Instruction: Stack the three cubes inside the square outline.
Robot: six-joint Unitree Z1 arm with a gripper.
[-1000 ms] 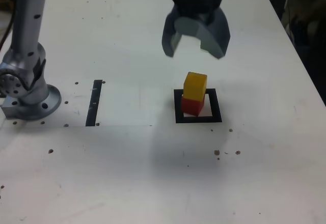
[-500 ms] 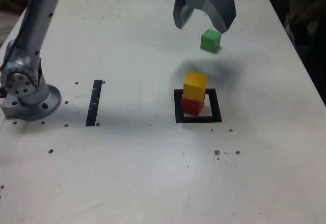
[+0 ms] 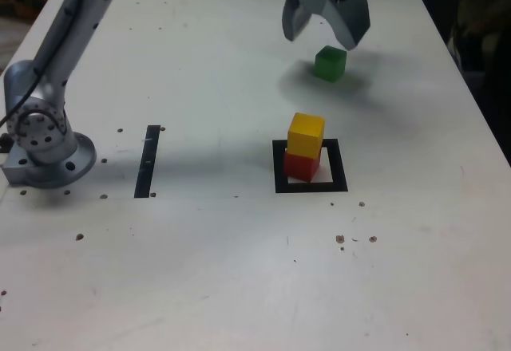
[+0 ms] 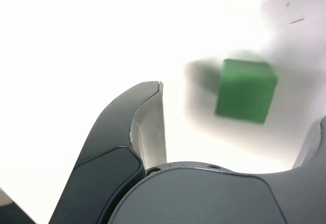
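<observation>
A yellow cube [image 3: 306,135] stands on a red cube [image 3: 302,165] inside the black square outline [image 3: 310,167] in the exterior view. The green cube [image 3: 329,63] lies alone on the white table farther back. My gripper [image 3: 326,30] hangs open just above and behind the green cube, holding nothing. The wrist view shows the green cube [image 4: 245,90] on the table between and beyond the spread fingers [image 4: 145,127].
The arm's grey base [image 3: 44,140] stands at the exterior view's left. A narrow black strip [image 3: 148,160] lies between the base and the outline. Small dark specks dot the white table [image 3: 239,271]. The table's right edge runs well to the right of the green cube.
The gripper has moved back from above the stack toward the table's far side and lower, uncovering the green cube. The stack has not moved.
</observation>
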